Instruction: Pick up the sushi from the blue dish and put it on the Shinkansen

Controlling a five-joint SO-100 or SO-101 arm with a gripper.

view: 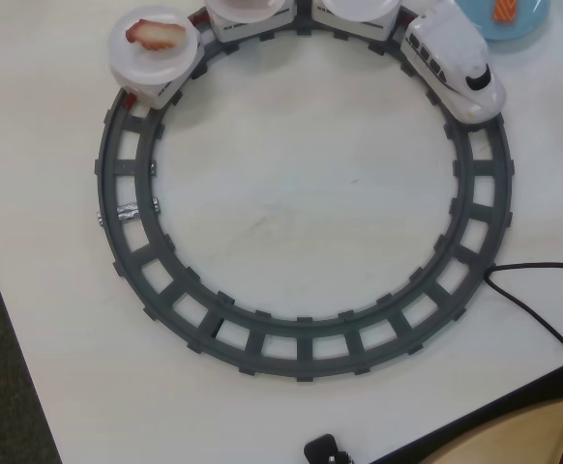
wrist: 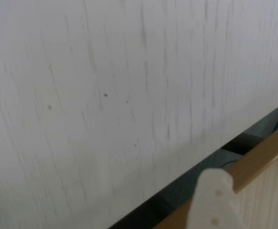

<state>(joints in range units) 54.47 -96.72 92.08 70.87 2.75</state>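
The orange striped sushi (view: 505,10) lies on the light-blue dish (view: 531,27), cut off at the top right corner of the overhead view. The white Shinkansen (view: 453,60) stands on the track just left of the dish, nose pointing down-right. Its cars carry white plates; the rearmost plate (view: 156,56) holds a pinkish red-and-white piece (view: 154,34). My gripper does not show in the overhead view. The blurred wrist view holds only one white finger (wrist: 215,195) at the bottom edge, over the table's edge, with nothing seen in it.
A grey circular track (view: 301,350) fills the white table (view: 301,193). A black cable (view: 543,314) runs off to the right. A small black object (view: 325,450) sits at the bottom edge. The table's edge (wrist: 187,179) and a wooden surface (wrist: 268,191) show in the wrist view.
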